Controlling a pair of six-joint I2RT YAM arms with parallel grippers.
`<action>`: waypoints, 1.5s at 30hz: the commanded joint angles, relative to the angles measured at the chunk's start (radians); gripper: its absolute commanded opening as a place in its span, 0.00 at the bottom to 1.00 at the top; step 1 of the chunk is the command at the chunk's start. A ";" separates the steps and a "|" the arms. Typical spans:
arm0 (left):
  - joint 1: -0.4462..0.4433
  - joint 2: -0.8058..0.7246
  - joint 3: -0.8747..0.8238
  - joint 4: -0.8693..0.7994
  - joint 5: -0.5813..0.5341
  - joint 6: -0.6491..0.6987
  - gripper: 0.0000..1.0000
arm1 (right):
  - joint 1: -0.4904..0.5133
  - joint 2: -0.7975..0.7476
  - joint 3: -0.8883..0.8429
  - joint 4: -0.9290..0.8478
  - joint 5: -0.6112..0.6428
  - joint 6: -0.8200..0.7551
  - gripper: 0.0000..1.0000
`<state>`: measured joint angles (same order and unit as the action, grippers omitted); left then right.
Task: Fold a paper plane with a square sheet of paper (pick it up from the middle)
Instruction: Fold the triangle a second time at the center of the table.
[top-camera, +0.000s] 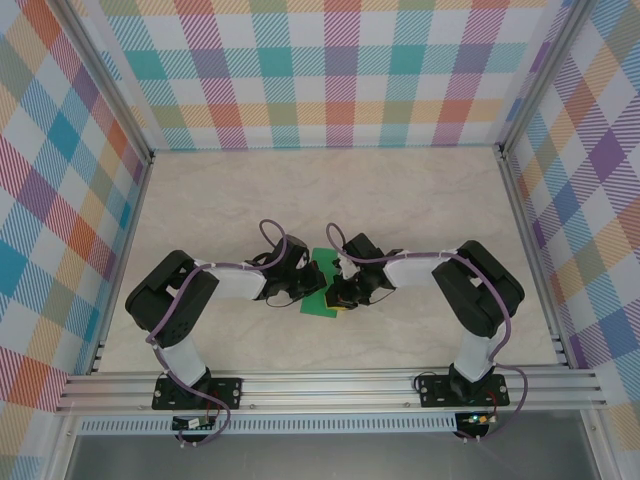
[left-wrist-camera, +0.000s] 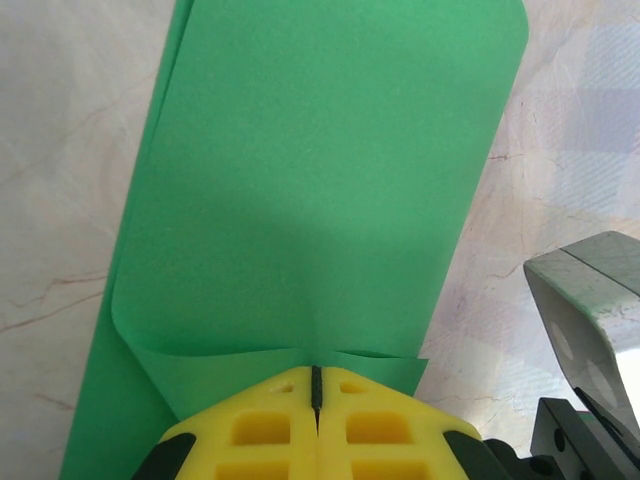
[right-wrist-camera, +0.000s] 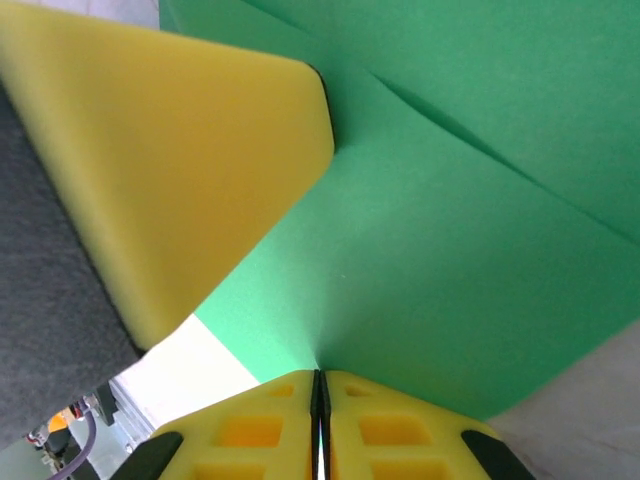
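Mid-fold: left pincer (left-wrist-camera: 316, 372) clamped and right pincer (right-wrist-camera: 320, 376) slightly open on the square sheet of paper (left-wrist-camera: 320, 180); next, we judge, pressing the crease flat.

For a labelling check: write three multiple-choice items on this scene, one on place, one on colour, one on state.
1. Where over the table is the green sheet? A) near middle B) far left corner C) far right corner
2. What colour are the fingers of the left pincer? A) red B) yellow C) blue
3. How is the right pincer? A) wide open B) shut on nothing C) slightly open at the green sheet
1 A, the top view shows it there; 2 B, both are yellow; 3 C, the sheet runs into its slightly open jaws.
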<state>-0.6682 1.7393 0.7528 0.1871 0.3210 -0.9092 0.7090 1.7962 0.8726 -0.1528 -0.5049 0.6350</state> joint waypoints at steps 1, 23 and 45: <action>-0.007 0.012 -0.043 -0.088 -0.062 0.000 0.00 | 0.002 -0.026 0.007 -0.081 0.026 -0.037 0.12; -0.007 0.008 -0.040 -0.090 -0.063 0.000 0.00 | 0.019 -0.031 -0.066 -0.089 0.018 -0.018 0.12; -0.007 0.003 -0.035 -0.099 -0.063 0.003 0.00 | 0.026 -0.058 -0.091 -0.163 0.062 -0.024 0.11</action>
<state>-0.6701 1.7363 0.7483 0.1925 0.3134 -0.9089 0.7280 1.7481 0.8135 -0.2070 -0.5274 0.6273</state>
